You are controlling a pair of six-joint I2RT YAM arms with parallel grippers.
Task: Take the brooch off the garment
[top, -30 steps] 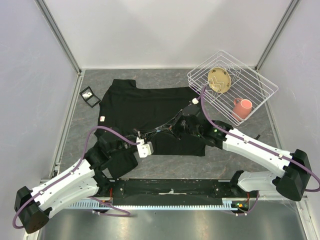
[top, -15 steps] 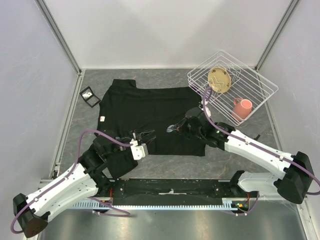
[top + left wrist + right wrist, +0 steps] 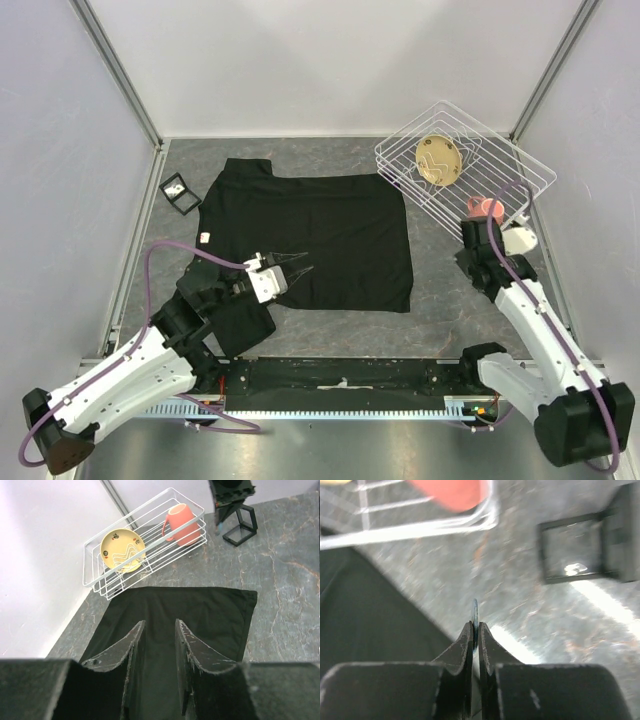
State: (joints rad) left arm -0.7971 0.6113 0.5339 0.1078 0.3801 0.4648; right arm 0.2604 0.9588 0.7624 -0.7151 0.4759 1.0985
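Grey table, garment flat, right end effector pinching brooch, hidden overhead

No words or numbers can be read anywhere; a small white tag sits on the left edge of the black shirt, left of the middle in the top view, but it is too tiny to read; the yellow plate, upper left in the left wrist view, has only little painted marks, not letters.
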